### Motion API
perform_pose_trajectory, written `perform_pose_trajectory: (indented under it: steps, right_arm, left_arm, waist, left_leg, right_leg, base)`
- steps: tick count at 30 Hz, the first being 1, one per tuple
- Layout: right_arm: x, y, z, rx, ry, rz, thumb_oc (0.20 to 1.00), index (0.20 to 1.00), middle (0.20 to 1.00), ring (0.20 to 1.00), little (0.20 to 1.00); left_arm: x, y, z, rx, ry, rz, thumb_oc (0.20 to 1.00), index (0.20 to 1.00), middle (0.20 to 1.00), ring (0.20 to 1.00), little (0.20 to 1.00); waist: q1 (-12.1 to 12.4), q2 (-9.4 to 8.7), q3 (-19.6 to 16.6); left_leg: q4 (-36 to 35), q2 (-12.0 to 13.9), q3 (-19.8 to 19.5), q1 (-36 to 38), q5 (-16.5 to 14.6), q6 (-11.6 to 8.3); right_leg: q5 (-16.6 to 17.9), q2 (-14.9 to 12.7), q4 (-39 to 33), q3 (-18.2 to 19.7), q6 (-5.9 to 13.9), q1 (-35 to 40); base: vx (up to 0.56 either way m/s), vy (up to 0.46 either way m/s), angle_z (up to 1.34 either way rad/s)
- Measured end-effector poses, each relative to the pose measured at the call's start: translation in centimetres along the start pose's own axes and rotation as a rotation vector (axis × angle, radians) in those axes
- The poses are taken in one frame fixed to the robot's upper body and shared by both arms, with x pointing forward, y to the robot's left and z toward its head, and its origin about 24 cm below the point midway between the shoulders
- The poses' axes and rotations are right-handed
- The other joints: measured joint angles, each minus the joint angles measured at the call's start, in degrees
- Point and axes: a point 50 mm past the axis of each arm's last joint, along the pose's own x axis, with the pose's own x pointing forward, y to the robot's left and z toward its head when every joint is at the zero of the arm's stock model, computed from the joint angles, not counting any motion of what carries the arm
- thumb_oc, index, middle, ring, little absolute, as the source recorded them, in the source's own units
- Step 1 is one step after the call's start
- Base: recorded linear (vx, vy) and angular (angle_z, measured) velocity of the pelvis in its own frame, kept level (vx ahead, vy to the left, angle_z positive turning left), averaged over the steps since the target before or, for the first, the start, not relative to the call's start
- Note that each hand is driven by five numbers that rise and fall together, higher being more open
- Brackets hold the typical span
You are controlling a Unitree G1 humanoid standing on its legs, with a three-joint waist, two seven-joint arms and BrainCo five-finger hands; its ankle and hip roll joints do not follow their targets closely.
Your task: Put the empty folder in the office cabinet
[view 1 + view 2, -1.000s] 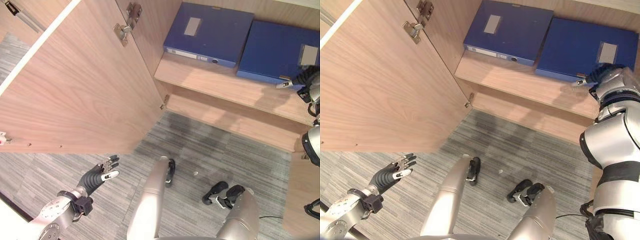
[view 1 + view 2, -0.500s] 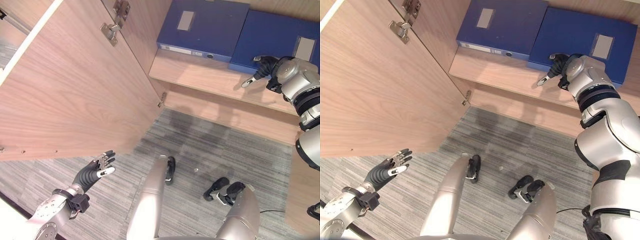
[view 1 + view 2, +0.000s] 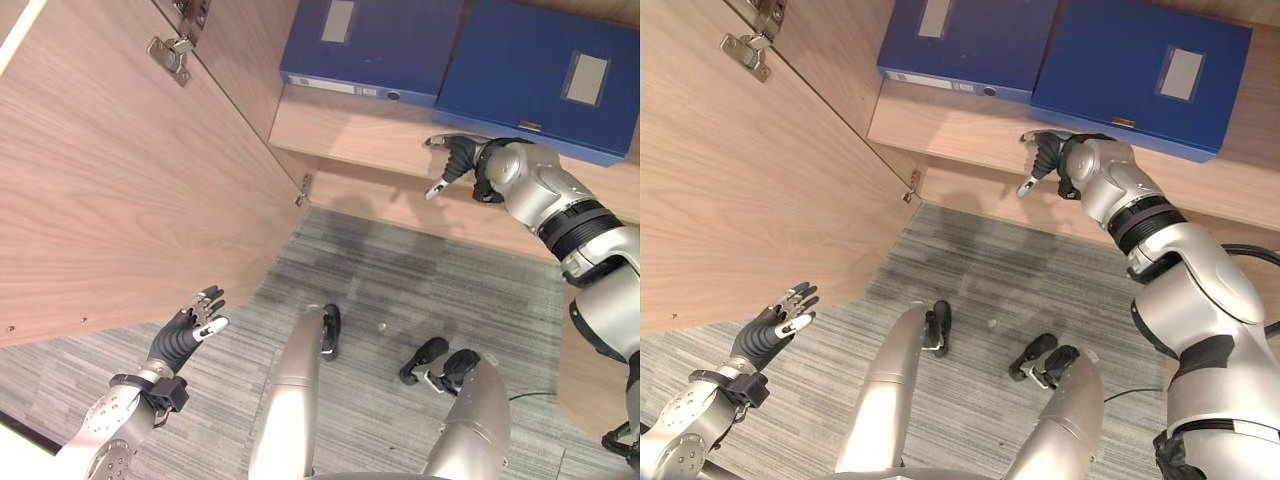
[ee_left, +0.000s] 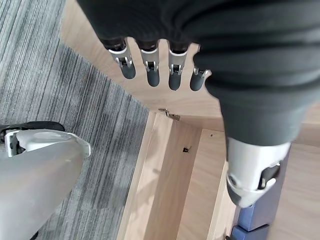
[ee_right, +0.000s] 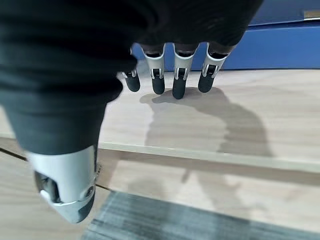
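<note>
- The right folder (image 3: 545,75) lies flat on the shelf (image 3: 370,140) inside the open cabinet, just beside a second blue folder (image 3: 372,45) on its left; the two look to touch along one side.
- I cannot tell from here which of them is the empty one; I take it to be the right one because the robot hand is nearer to it.
- It looks like a stiff box folder with hard smooth covers, so I judge it light if empty, rigid, and a little slippery for metal fingers.
- A good place to hold seems to be the front edge or the spine, with the thumb on one face and the fingers on the other; the flat top gives nothing to hook.
- The right robot hand (image 3: 452,158) hangs over the front of the shelf, apart from the folder, fingers straight and relaxed, holding nothing.
- The left robot hand (image 3: 190,330) is low, near the open door (image 3: 120,180), over the grey carpet (image 3: 400,290), fingers spread loosely and empty too.
- To my eye the folder is already in place.
</note>
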Motion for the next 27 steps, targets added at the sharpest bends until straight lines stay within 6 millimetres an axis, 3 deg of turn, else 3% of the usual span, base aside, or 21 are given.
perform_pose_trajectory:
  steps: [8,10,16,27]
  right_arm:
    - [1.0,2.3,1.0,-0.073,0.021,0.016,1.000,1.000,1.000,1.000,1.000]
    - [1.6,3.8,1.4,-0.050,0.044,0.018,1.000,1.000,1.000,1.000,1.000]
    - [2.0,6.0,-0.1,-0.026,0.120,0.095,1.000,1.000,1.000,1.000,1.000]
    - [1.2,3.8,-4.8,0.069,0.303,0.064,1.000,1.000,1.000,1.000,1.000]
  left_arm:
    - [0.6,-0.3,0.4,0.012,-0.026,0.003,1.000,1.000,1.000,1.000,1.000]
    - [1.0,-0.6,0.6,0.005,-0.032,-0.004,1.000,1.000,1.000,1.000,1.000]
    - [1.6,-0.6,1.8,0.039,-0.073,-0.024,1.000,1.000,1.000,1.000,1.000]
    - [1.4,-1.1,0.9,0.068,-0.014,-0.088,1.000,1.000,1.000,1.000,1.000]
  waist:
    - [-0.9,-0.13,0.1]
    - [-0.9,-0.27,0.1]
    - [0.4,-0.79,0.3]
    - [3.3,-0.86,0.3]
  left_leg:
    - [-0.8,0.5,0.5,1.8,0.0,0.00]
    - [-2.0,0.8,0.9,3.9,0.3,-0.17]
    - [-7.3,0.7,1.1,8.5,2.4,-0.63]
    - [-6.3,-0.3,0.2,6.6,2.8,-0.47]
  right_leg:
    - [0.2,0.6,-0.9,0.3,-0.27,1.3]
    - [1.0,1.1,-2.2,0.2,0.14,3.1]
    - [3.0,2.6,-7.3,-1.3,0.34,7.7]
    - [2.6,1.1,-6.3,-2.0,0.52,6.8]
  base:
    - [-0.01,0.007,-0.04]
    - [-0.03,-0.007,-0.09]
    - [-0.03,-0.003,-0.03]
    - [0.00,-0.002,0.06]
